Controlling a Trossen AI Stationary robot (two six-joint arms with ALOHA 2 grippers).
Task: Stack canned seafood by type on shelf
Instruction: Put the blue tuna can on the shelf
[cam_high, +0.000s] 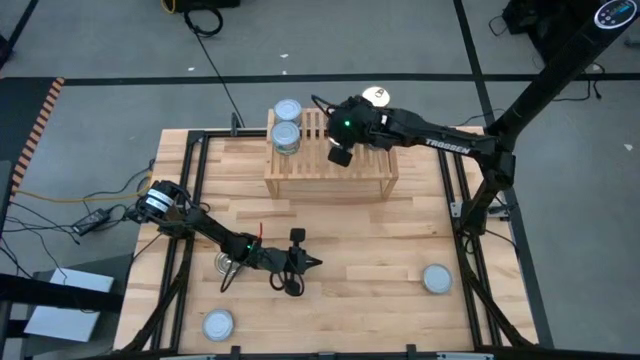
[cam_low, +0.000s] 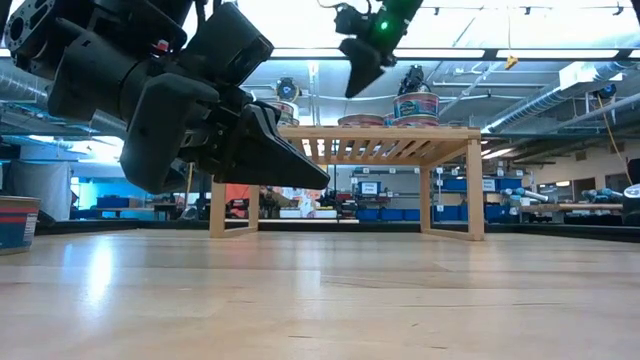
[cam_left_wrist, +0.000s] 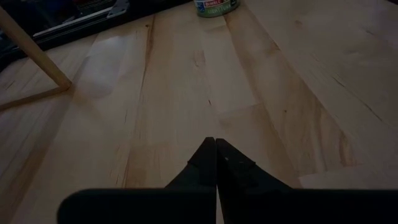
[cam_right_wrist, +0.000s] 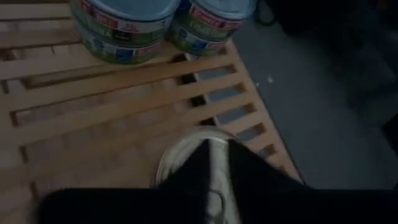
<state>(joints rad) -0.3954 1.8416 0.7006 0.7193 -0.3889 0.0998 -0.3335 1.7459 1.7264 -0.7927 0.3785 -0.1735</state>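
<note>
Light wooden slats form the box-like shelf (cam_high: 330, 160) at the table's far side, where silvery-blue-lidded round tins (cam_high: 285, 133) stand stacked at its left end. The right gripper (cam_high: 341, 150) hovers above the slats, fingers nearly together, directly over a shiny-lidded tin (cam_right_wrist: 186, 155). The left gripper (cam_high: 308, 263) hangs low over the plank tabletop (cam_high: 380, 240), fingers (cam_left_wrist: 202, 163) pressed together on nothing, with three more tins (cam_high: 437, 279) loose on the table.

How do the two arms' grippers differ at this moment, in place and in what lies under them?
The left gripper is low over the bare tabletop, nothing between its shut jaws; the right gripper hangs above the shelf. Below the left is plain wood, with a tin farther off; below the right a tin lies on the slats. The right jaws are still slightly open, and both grippers are empty.
</note>
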